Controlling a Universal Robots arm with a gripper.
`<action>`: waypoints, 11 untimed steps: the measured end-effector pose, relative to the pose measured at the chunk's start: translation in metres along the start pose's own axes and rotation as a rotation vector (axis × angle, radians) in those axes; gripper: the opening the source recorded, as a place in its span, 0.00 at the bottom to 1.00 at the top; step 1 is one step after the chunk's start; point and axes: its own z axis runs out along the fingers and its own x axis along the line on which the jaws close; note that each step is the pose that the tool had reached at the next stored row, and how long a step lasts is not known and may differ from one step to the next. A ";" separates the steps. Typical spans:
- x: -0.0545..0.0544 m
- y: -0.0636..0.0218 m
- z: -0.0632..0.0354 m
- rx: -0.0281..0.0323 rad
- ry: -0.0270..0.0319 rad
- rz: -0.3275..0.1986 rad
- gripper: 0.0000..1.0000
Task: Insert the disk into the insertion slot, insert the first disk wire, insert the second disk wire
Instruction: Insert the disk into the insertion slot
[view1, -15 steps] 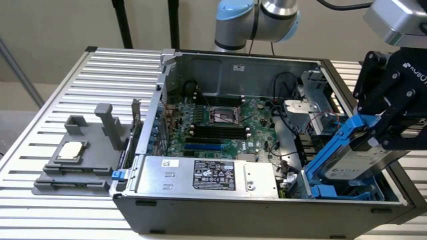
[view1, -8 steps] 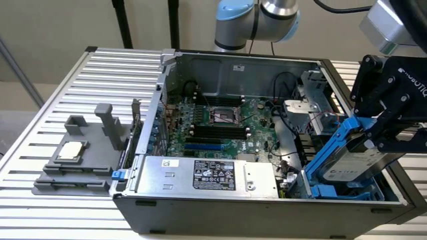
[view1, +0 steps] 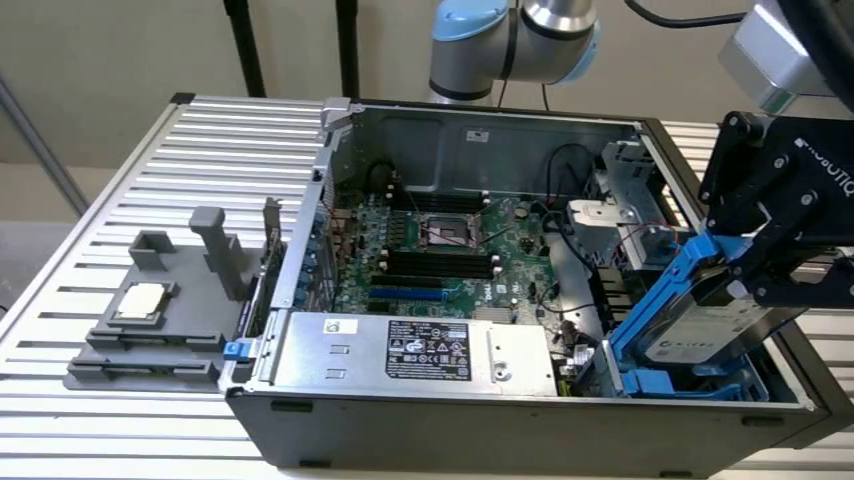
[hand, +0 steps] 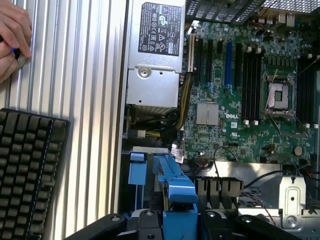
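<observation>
- Hanging tilted over the slot (view1: 667, 382), the blue-framed disk (view1: 705, 325) has its label facing sideways, toward the case's near side. Its lower end is close above the slot's blue rails and its upper end is raised.
- The gripper (view1: 758, 275) has its jaws clamped on the disk's raised end.
- The slot sits in the near corner of the case (view1: 534, 430), on the exterior view's right.
- The wrist view looks down along the blue frame to the rails. It also shows a hand (hand: 12, 35) resting on the table slats and a black keyboard (hand: 27, 175) lying beside the case.
- The exterior view shows a grey fixture (view1: 160, 320) near the table (view1: 134, 160) edge on that view's left, carrying a square chip (view1: 140, 303). The arm (view1: 521, 40) rises behind the case's far wall.
- The table is ribbed aluminium, with a plain beige wall behind it.
- The open case holds a green motherboard (view1: 454, 250) on its floor and a silver power supply (view1: 414, 350) along its near wall.
</observation>
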 end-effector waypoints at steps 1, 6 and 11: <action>0.000 0.0000 -0.0016 -0.0001 0.0001 -0.001 0.32; -0.001 0.0004 -0.0105 -0.0008 0.0009 -0.006 0.32; 0.000 0.0006 -0.0153 -0.0009 0.0013 -0.010 0.32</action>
